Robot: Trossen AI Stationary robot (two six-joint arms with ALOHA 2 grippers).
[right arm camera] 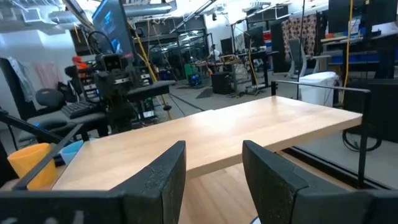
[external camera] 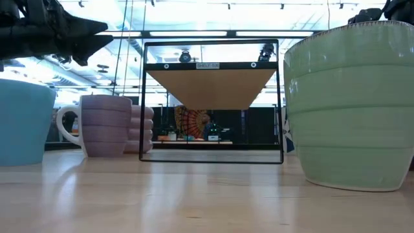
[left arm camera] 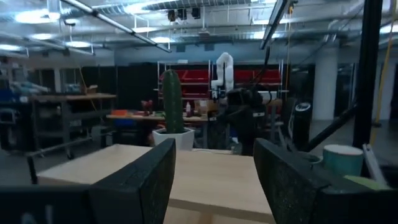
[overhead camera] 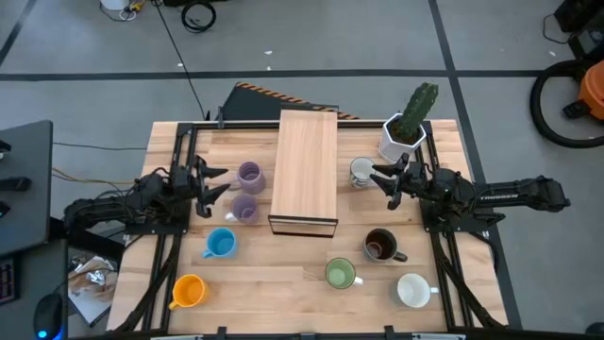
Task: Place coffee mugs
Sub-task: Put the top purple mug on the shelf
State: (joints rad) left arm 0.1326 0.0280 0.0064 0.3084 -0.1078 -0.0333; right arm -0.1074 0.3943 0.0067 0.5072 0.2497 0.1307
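Observation:
Several mugs stand on their bases on the wooden table around a wooden shelf (overhead camera: 304,170). Left of it are two lilac mugs (overhead camera: 249,174) (overhead camera: 244,209), a blue mug (overhead camera: 220,243) and an orange mug (overhead camera: 188,291). Right of it are a white mug (overhead camera: 360,171), a dark brown mug (overhead camera: 379,245), a green mug (overhead camera: 340,274) and another white mug (overhead camera: 412,290). My left gripper (overhead camera: 215,184) hovers open beside the lilac mugs, pointing level at the shelf. My right gripper (overhead camera: 385,179) hovers open beside the far white mug. Nothing is between either pair of fingers (left arm camera: 143,180) (right arm camera: 158,180).
A white faceted planter with a cactus (overhead camera: 406,127) stands at the far right, close behind my right gripper. The shelf's black wire frame (external camera: 212,103) stands across the table's middle. The near middle of the table (overhead camera: 283,293) is bare wood.

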